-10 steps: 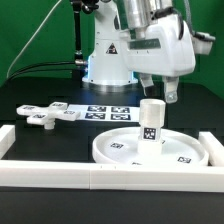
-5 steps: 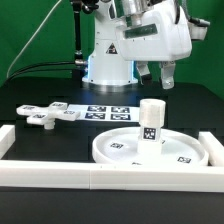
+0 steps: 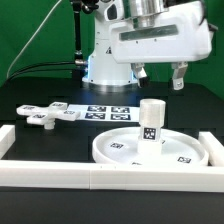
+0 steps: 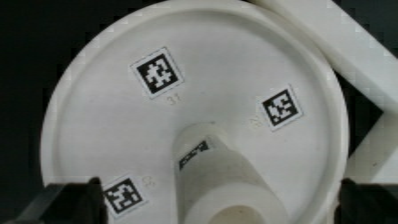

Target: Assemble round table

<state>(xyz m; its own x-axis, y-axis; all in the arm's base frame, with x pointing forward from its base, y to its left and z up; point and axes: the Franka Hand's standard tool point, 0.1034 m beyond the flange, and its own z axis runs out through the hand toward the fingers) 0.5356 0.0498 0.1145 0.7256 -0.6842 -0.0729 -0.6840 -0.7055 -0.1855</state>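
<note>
1. Round table (image 3: 122, 147) is only partly built. Its pieces lie on the black table well below the gripper (image 3: 160, 80), which hangs high with its two fingers (image 3: 180, 80) spread apart and nothing between them.
2. Almost straight beneath the gripper, the post (image 3: 151, 120) stands upright at the middle of the disc (image 3: 185, 152). The wrist view looks down on both from above.
3. First risk: the pictures do not show whether the post is fastened or only resting. If it is loose, a finger landing on its top or clipping its side could tip it over.
4. Second risk: the post appears to sit slightly to one side of the gap between the fingers. A straight drop without re-centring could press one finger onto the post and shove the disc sideways.
5. Third risk: the foot (image 3: 45, 115) lies flat and well apart from the gripper, toward the exterior view's left, beside the marker board (image 3: 105, 108). A low sweep toward it could knock the post on the way.
6. A rail (image 3: 100, 178) runs close in front of the disc. Whether the two touch cannot be told.
7. Arm pose: the wrist is raised and the hand points straight down, with its broad white body turned so the fingers sit side by side across the exterior view. The arm rises from its base (image 3: 105, 65), behind the marker board.
</note>
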